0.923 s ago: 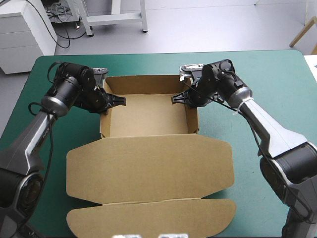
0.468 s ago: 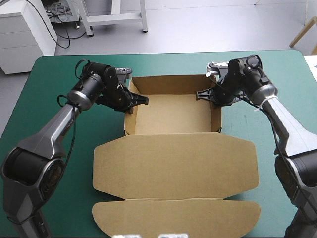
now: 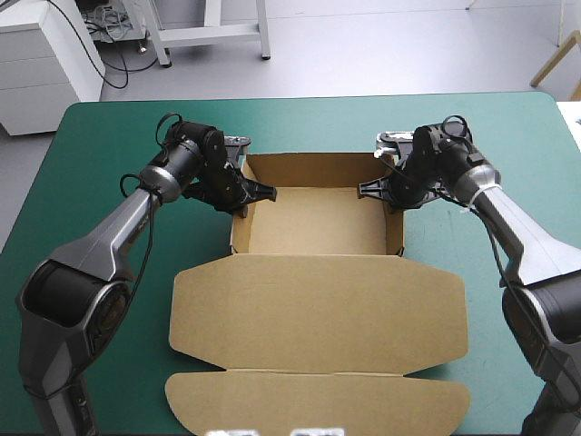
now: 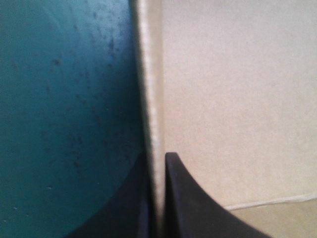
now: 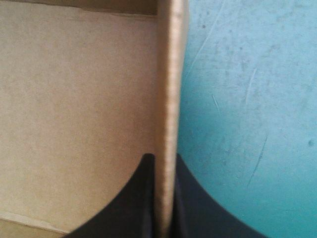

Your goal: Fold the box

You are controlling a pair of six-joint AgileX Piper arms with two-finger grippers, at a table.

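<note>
We see brown cardboard box point(image 3: 313, 222) at centre of teal-green worktop point(image 3: 91, 145): walls raised, open tray, flat lid point(image 3: 318, 309) spread toward 6 o'clock. Our left fingers point(image 3: 257, 192) clenched on its 9 o'clock wall near the middle. Our right fingers point(image 3: 373, 189) clenched on its 3 o'clock wall, wall edge between them.

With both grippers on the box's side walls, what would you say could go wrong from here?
1. The left gripper and right gripper each pinch one thin side wall of the box; uneven pulls could skew or crease the tray.
2. Both hold near the middle of the side walls, so a wall might slip free.
3. The lid lies flat on the teal-green cover and may drag.
</note>
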